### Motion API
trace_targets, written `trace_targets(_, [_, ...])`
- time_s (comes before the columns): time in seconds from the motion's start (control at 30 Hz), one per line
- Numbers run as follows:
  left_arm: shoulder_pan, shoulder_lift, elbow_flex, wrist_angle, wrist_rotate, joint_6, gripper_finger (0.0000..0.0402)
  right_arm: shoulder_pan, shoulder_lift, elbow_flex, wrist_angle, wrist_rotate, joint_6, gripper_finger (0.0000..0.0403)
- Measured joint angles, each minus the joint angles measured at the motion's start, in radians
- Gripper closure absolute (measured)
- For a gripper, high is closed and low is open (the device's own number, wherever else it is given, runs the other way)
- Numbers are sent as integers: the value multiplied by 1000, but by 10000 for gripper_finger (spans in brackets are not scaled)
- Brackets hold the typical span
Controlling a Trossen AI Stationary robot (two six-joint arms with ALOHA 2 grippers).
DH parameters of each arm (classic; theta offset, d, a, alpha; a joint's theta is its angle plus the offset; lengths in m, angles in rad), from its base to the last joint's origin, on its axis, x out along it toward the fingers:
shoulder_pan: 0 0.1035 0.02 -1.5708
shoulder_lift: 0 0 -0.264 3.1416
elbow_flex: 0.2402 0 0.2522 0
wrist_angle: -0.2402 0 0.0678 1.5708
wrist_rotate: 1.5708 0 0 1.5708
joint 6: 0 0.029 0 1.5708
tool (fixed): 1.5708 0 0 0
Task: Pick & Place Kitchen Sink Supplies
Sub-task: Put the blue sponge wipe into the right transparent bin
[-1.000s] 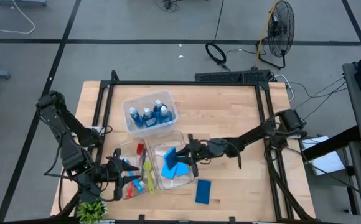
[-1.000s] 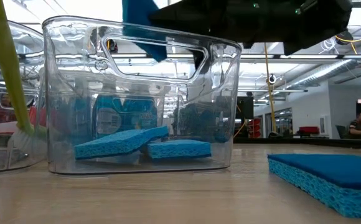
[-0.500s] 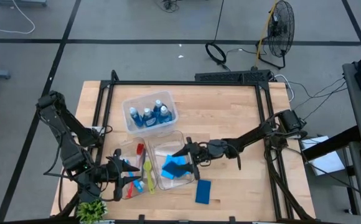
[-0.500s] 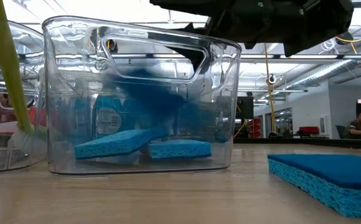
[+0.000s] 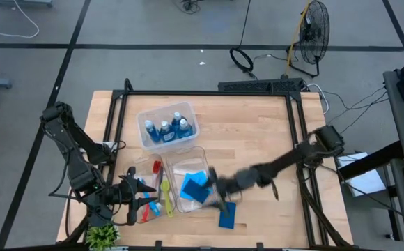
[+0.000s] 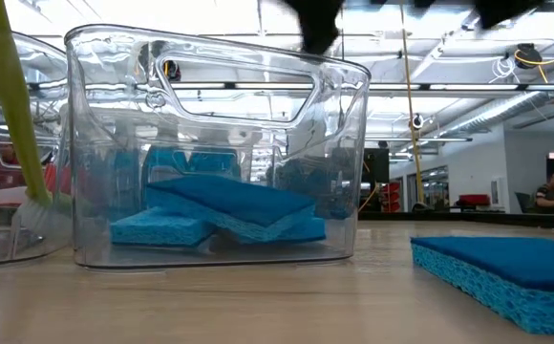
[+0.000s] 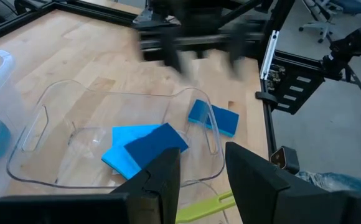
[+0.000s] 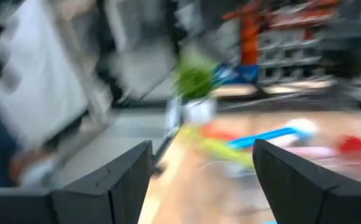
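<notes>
A clear bin [image 5: 175, 162] near the table's front holds three flat blue sponges [image 6: 234, 201], the top one slanting across the other two. One more sponge [image 5: 227, 215] lies flat on the table by the bin's near right corner. My right gripper [image 5: 219, 201] hangs open and blurred above the gap between bin and loose sponge, holding nothing; its own view shows wide-set fingers [image 8: 118, 180]. My left gripper [image 5: 143, 195] waits left of the bin among the brushes, fingers [image 7: 168, 180] apart. The yellow-green brush [image 5: 166, 195] leans with its head down in the neighbouring bin [image 6: 38, 215].
A clear bin [image 5: 145, 141] of blue bottles [image 5: 167, 129] stands farther back. Red [image 5: 157, 167] and blue [image 5: 153, 207] brushes lie by the left gripper. A potted plant [image 5: 102, 236] sits at the near left corner. A black frame rail [image 5: 296, 139] edges the table. Bare wood lies to the right.
My right gripper has opened above the bin and let go of a blue sponge. The sponge has fallen in and now lies slanted on the other two. The gripper has then risen and swung fast toward the table's near edge, toward the loose sponge.
</notes>
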Motion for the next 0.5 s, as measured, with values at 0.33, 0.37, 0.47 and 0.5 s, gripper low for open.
trace_targets(0.33, [0, 0, 0, -1, 0, 0, 270, 312, 20, 304, -921, 376, 31, 140])
trace_targets(0.37, [0, 0, 0, 0, 0, 0, 270, 327, 21, 298, -945, 384, 84, 140])
trace_targets(0.47, [0, 0, 0, 0, 0, 0, 270, 357, 16, 266, -938, 394, 241, 140])
trace_targets(0.5, [0, 0, 0, 0, 0, 0, 270, 364, 16, 248, -939, 396, 279, 141])
